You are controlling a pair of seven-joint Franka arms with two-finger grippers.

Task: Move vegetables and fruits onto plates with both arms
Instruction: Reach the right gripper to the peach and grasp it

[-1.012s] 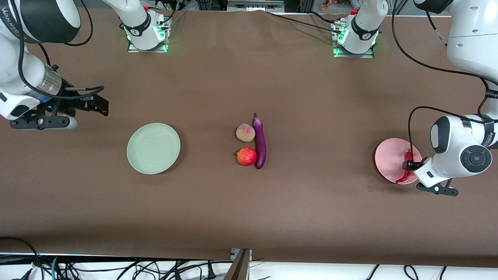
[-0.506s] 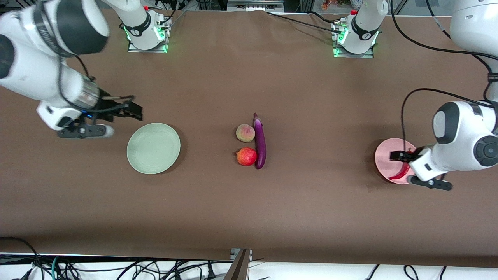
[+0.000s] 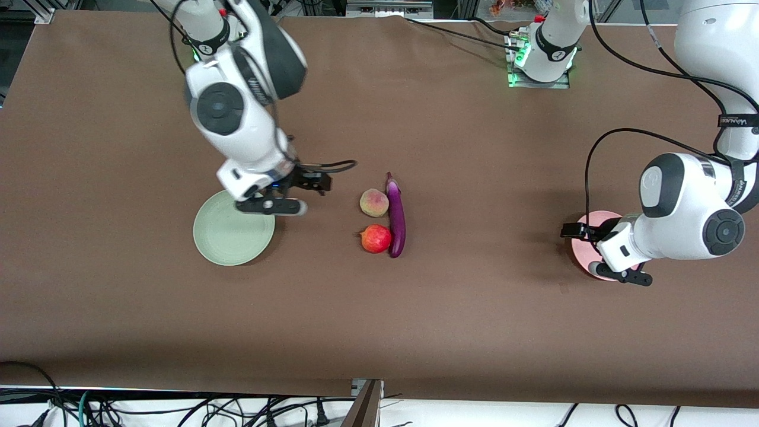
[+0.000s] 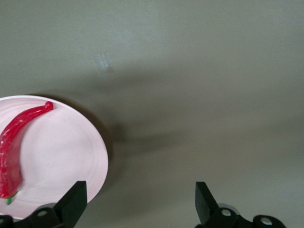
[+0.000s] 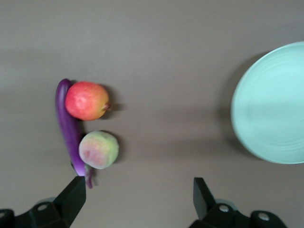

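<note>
Since a second ago the right claw (image 3: 323, 182) has swung from the right arm's end of the tabletop (image 3: 474, 148) inward past the green plate (image 3: 231, 237), and it now hangs over bare cloth between that plate and the fruit, its fingers spread wide with nothing between them. The left claw (image 3: 570, 230) has let go of the red chili (image 4: 13, 145) and drawn back toward the middle; it sits over the inner edge of the pink plate (image 3: 584, 231), fingers apart and empty. In the left wrist view the chili lies curved on the pink plate (image 4: 61, 152). From the front the left arm's white wrist covers most of that plate and hides the chili entirely. At mid-tabletop the peach (image 3: 374, 203), the red fruit (image 3: 376, 238) and the purple eggplant (image 3: 395, 216) sit where they were: the peach farther from the front camera than the red fruit, both touching the eggplant on its side toward the right arm. Nothing stands between the right claw and the peach. The right arm's wrist overhangs part of the green plate's rim.
</note>
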